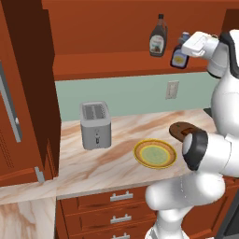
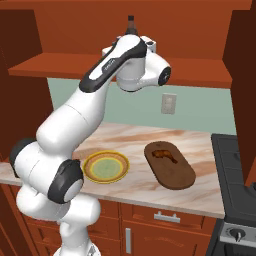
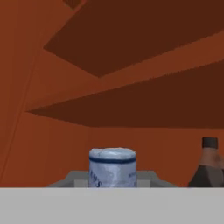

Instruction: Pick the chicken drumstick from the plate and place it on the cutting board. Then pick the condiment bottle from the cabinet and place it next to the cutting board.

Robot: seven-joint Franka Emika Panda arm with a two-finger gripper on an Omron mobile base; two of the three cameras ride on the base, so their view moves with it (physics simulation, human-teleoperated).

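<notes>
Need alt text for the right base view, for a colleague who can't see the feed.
The white arm reaches up to the reddish-brown wooden wall cabinet shelf, its hand hidden behind its own wrist. Below, on the marble counter, the small dark brown chicken drumstick lies on the dark oval wooden cutting board, right of the bare round yellow plate.

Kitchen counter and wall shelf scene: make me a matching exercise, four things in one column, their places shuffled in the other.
Things:
1. small dark brown chicken drumstick
2. round yellow plate
3. squat dark blue condiment bottle
4. silver toaster

Places:
A. counter, left of the plate
B. cabinet shelf, at the hand
C. on the dark oval wooden cutting board
D. counter, between toaster and board

Pairs: 1-C, 2-D, 3-B, 4-A
</notes>
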